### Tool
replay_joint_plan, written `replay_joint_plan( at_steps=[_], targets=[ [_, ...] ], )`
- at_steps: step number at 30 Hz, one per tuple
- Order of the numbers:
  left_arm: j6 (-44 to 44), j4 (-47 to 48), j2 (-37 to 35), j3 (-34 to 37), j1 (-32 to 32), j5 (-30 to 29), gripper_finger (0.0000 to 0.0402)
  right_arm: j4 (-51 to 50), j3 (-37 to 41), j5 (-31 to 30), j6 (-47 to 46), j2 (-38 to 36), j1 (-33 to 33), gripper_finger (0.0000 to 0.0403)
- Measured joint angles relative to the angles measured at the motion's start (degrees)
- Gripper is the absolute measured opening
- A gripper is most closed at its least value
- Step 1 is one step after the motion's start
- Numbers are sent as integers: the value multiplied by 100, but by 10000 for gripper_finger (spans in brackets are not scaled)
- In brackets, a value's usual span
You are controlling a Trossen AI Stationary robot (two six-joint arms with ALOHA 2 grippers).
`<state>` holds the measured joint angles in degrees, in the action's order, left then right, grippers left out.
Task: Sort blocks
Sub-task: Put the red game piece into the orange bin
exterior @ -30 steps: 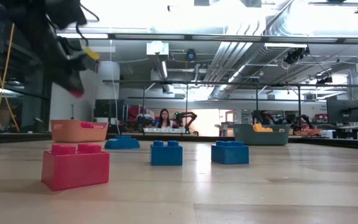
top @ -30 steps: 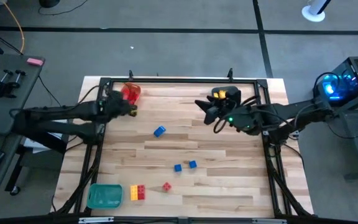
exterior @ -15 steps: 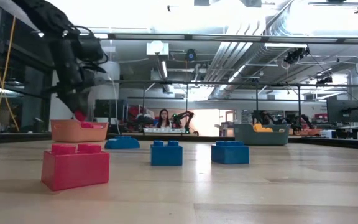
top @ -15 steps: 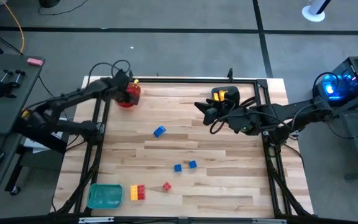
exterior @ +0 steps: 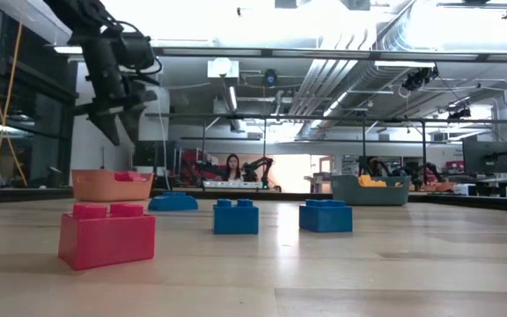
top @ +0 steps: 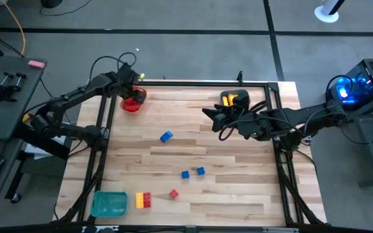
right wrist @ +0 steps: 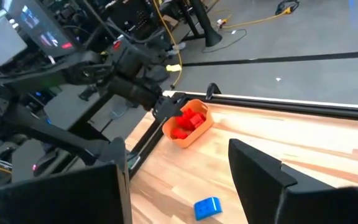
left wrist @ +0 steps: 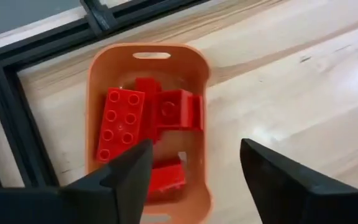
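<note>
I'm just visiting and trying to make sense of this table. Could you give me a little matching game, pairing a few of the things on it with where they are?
Things:
1. small orange plastic tray
2. small green plastic tray
3. grey bin holding yellow bricks
4. lone blue toy brick

Places:
A. near corner on the left arm's side
B. bare wood, mid-table
C. under the left end effector, holding red bricks
D. far edge, beside the right end effector

Pairs: 1-C, 2-A, 3-D, 4-B
</note>
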<state>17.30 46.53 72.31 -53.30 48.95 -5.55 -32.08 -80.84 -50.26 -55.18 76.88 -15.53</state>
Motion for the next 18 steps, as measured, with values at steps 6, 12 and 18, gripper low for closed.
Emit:
replay_joint_plan(
  at_steps=[6, 12, 18],
  targets=[
    [279, 46, -239, 151, -435, 1587, 241, -287, 0, 487, 8, 0, 0, 161],
    [1624, -1311, -1019, 1017, -2650, 2089, 242, -841, 0, 1155, -169, 1, -62, 161],
    [3173, -2498, -1263, 1654, -5953, 1432, 242, -1195, 0, 1191, -330, 2, -321, 161]
  ],
)
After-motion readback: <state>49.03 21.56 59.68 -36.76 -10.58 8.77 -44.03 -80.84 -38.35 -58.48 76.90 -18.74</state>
